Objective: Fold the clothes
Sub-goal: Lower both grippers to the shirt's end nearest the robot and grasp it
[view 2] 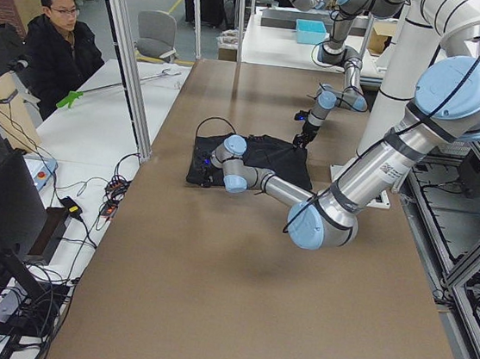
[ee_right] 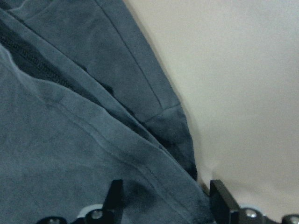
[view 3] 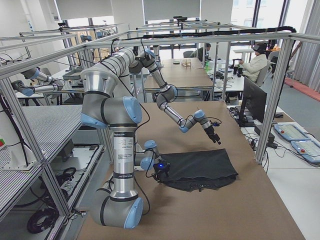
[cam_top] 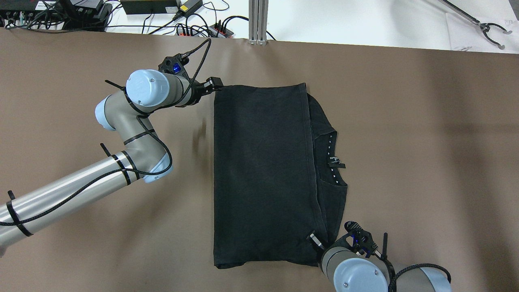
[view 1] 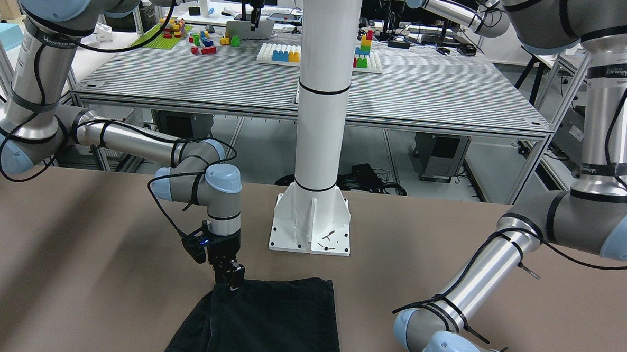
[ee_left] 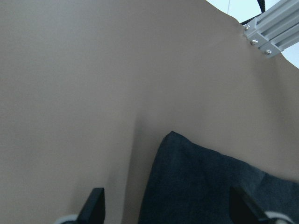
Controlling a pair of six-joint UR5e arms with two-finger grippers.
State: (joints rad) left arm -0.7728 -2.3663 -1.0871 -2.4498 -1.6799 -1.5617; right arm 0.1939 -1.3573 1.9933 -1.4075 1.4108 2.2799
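Observation:
The clothes (cam_top: 263, 170) are one black garment lying flat on the brown table, with a layer folded over so the neck opening (cam_top: 334, 162) shows at its right. It also shows in the front view (view 1: 275, 322). My left gripper (cam_top: 215, 84) is at the garment's far left corner. The left wrist view shows it open (ee_left: 168, 207), with the corner (ee_left: 210, 186) lying between its spread fingers. My right gripper (cam_top: 314, 239) sits at the near right corner (view 1: 230, 278). It is open (ee_right: 168, 196), and the hemmed edge (ee_right: 154, 154) lies flat between its fingers.
The white pillar's base plate (view 1: 311, 223) stands just behind the garment, with small loose screws on it. Cables and power strips (cam_top: 182, 20) and an aluminium post (cam_top: 258, 20) line the table's far edge. A person (view 2: 57, 37) sits beyond that edge.

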